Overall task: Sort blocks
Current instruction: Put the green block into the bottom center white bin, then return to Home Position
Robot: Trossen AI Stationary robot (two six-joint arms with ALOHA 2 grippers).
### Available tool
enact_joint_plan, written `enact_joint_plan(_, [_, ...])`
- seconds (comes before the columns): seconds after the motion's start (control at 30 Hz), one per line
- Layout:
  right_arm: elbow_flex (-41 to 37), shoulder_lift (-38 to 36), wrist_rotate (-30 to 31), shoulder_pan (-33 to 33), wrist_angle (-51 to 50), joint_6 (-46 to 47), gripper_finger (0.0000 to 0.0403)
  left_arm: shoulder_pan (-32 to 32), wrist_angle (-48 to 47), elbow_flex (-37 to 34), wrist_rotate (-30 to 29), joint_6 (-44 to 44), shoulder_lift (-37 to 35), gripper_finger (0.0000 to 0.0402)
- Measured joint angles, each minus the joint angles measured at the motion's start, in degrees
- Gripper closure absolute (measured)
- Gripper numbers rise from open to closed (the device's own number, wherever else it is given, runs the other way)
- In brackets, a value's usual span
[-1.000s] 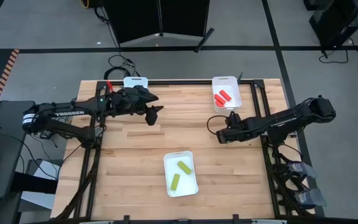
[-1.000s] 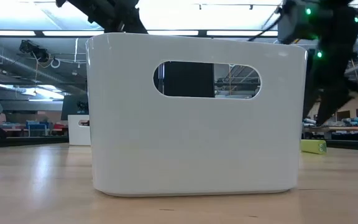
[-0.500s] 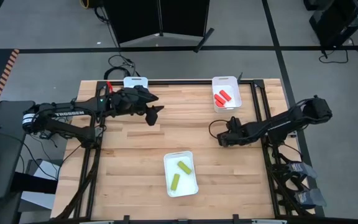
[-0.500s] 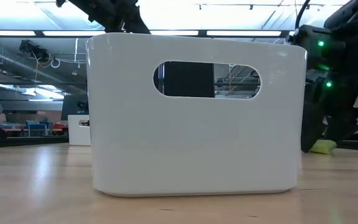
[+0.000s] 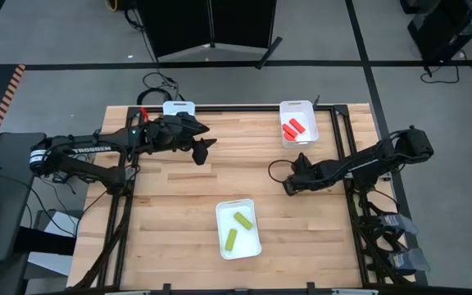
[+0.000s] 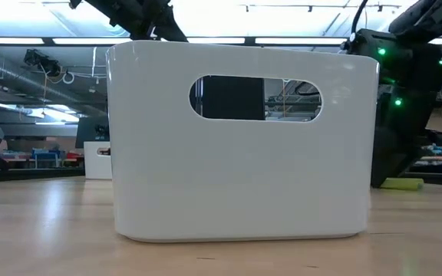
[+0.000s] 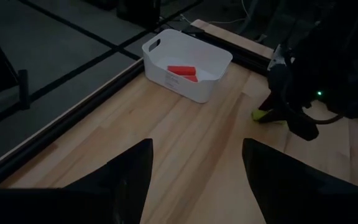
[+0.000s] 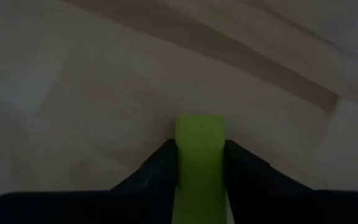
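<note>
A yellow-green block (image 8: 199, 134) lies on the table toward its right side; it also shows in the low view (image 6: 402, 184) and the left wrist view (image 7: 261, 114). My right gripper (image 5: 288, 188) is down at the table, shut on this block. My left gripper (image 5: 203, 152) hangs open and empty over the far left of the table. Two red blocks (image 5: 292, 128) lie in the far right white tray (image 5: 310, 115). Two yellow-green blocks (image 5: 236, 229) lie in the near white tray (image 5: 252, 246). My right gripper pinches the yellow-green block's two long sides (image 8: 188, 155) between its two fingers (image 8: 160, 162). The fingers lie along the block, whose free end sticks out past the fingertips. The block lies flat on the table.
A third white tray (image 5: 179, 107) stands at the far left edge, partly under my left arm. The near tray's wall (image 6: 244, 169) fills most of the low view. Bare wood lies between the trays.
My right gripper has gone down and a little toward the table's near edge and left, and now stands at the table around the yellow-green block. My left arm has kept still.
</note>
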Motion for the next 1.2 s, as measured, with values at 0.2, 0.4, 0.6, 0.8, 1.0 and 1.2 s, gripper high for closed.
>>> enact_joint_plan(0.2, [3.6, -0.8, -0.4, 0.2, 0.9, -6.7, 0.029, 0.0, -0.1, 0.0, 0.0, 0.0, 0.0, 0.0147])
enact_joint_plan(0.4, [8.5, -4.5, 0.5, 1.6, 11.6, -23.7, 0.029, 0.0, -0.1, 0.0, 0.0, 0.0, 0.0, 0.0147])
enact_joint_plan(0.6, [9.6, -3.7, -9.9, 2.0, 41.0, -43.8, 0.029, 0.0, 0.4, 0.0, 0.0, 1.2, 0.0, 0.0147])
enact_joint_plan(0.8, [9.8, 5.7, -20.6, 2.8, 55.2, -44.8, 0.029, 0.0, 0.5, 0.0, 0.0, 1.3, 0.0, 0.0147])
enact_joint_plan(1.0, [15.1, 14.0, -27.5, 5.1, 59.3, -44.4, 0.029, 0.0, 1.6, 0.0, -1.0, 1.2, -0.3, 0.0147])
enact_joint_plan(1.2, [17.9, 16.5, -31.7, 5.1, 59.2, -45.3, 0.0163, -0.2, 1.6, 0.0, -1.2, 1.1, -1.5, 0.0147])
